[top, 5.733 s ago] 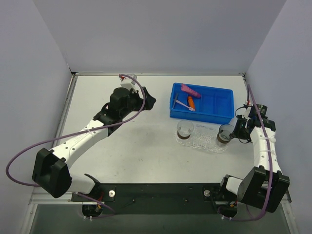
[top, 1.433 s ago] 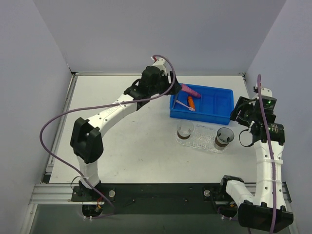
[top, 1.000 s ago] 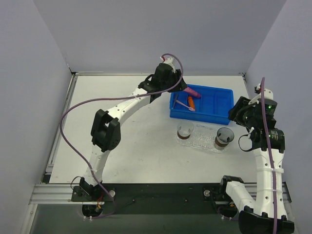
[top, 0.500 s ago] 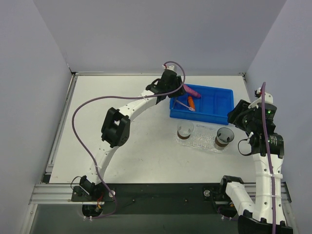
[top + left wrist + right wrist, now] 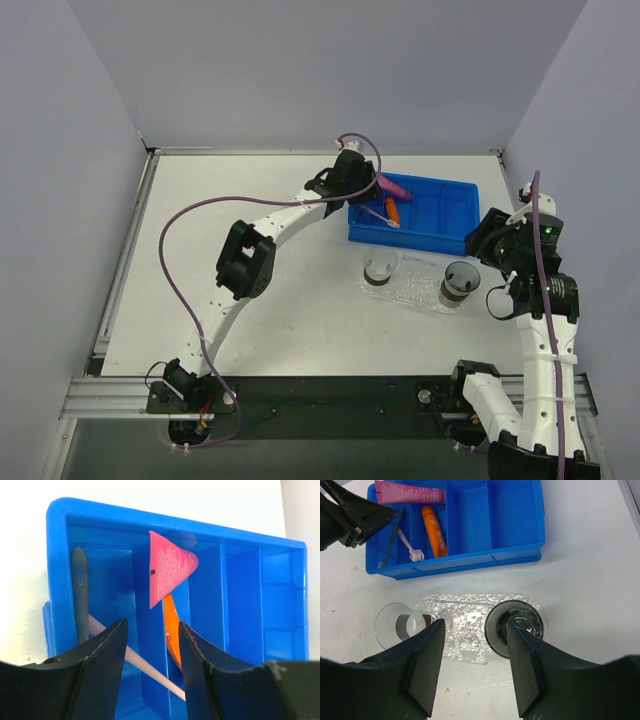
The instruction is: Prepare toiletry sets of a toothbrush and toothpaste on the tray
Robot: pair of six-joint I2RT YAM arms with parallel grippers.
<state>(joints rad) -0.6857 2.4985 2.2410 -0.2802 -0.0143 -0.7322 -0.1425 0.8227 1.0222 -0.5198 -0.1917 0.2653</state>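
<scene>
The left gripper hangs over the left end of the bin, jaws apart and holding nothing. Below its fingers the toothbrush lies slanted across a divider in the bin. Its pale handle crosses the gap between the two fingers from upper left to lower right and touches neither. Ahead of the left finger, a dark grey stick lies along the bin's left wall. Further ahead of the fingertips, by the far wall, is the pink tube, its flat crimped end turned toward the gripper. The orange tube lies nearer, just under the pink one and ahead of the right finger, in the compartment beside the grey stick's.

The right gripper is raised above the table, at the right of the bin in the top view. Its jaws are spread and empty. In its own camera the tray lies straight below and between the fingers. A clear cup stands on the tray's left end, just outside the left finger. A dark cup stands on the right end, partly hidden behind the right finger. Beyond the tray, ahead of this gripper, sits the bin. The toothbrush and both tubes lie in its left compartments, apart from the tray.
</scene>
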